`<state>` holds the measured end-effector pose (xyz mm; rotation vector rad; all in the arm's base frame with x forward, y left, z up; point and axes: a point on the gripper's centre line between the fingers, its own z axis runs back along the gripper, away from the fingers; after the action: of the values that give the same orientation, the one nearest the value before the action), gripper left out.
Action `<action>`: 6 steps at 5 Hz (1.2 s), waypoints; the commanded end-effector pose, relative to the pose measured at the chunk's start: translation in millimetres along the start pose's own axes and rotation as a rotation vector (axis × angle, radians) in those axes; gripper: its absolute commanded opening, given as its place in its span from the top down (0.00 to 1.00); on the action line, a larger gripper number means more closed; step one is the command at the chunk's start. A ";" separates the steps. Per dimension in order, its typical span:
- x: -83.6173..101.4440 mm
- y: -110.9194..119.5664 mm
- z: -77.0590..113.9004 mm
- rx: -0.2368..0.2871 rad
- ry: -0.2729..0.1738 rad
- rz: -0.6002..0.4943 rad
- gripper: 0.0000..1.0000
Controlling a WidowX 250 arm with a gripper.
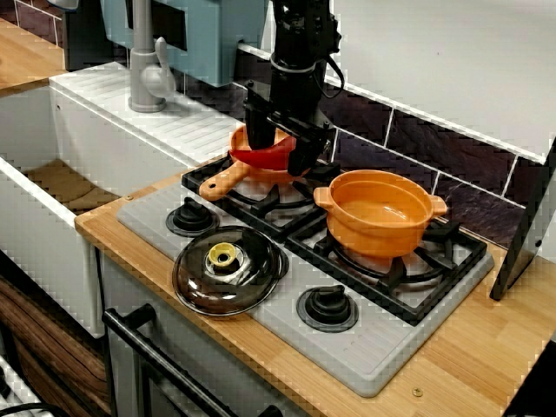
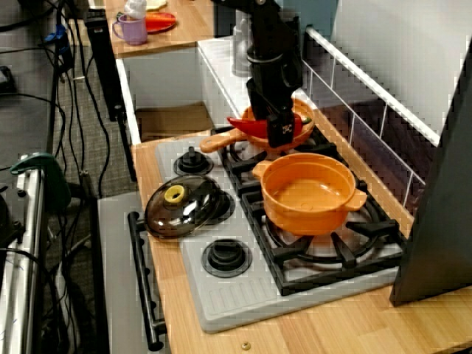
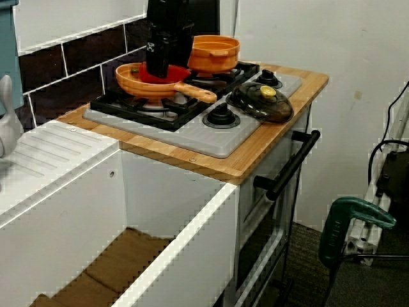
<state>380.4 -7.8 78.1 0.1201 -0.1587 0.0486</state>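
Note:
My black gripper point(image 1: 280, 149) hangs fingers-down over an orange frying pan point(image 1: 239, 139) on the back left burner. A red pepper-like thing point(image 1: 261, 159) sits right at the fingertips, at the height of the pan's rim. The fingers stand on either side of it, but their grip is hidden. From the side, the gripper point(image 2: 276, 125) covers part of the red thing point(image 2: 253, 127). In the view from the sink end, the gripper point(image 3: 160, 64) straddles the red thing point(image 3: 169, 77) at the pan point(image 3: 131, 80). The pan's handle point(image 1: 221, 181) points toward the stove's front.
An orange two-handled pot point(image 1: 380, 213) stands on the back right burner, close beside the gripper. A dark glass lid with a yellow knob point(image 1: 228, 271) lies among the control knobs at the stove's front. A white sink point(image 1: 52, 174) with a grey tap point(image 1: 143, 69) is to the left.

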 end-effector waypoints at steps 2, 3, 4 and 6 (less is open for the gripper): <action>8.3 8.8 40.2 -0.043 -0.025 0.016 0.00; 10.0 13.0 39.9 -0.042 -0.026 0.018 0.00; 14.0 17.9 37.8 -0.038 -0.035 0.028 0.00; 23.3 24.4 38.2 -0.034 -0.047 0.053 0.00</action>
<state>392.3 8.7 99.1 0.0839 -0.1513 0.0925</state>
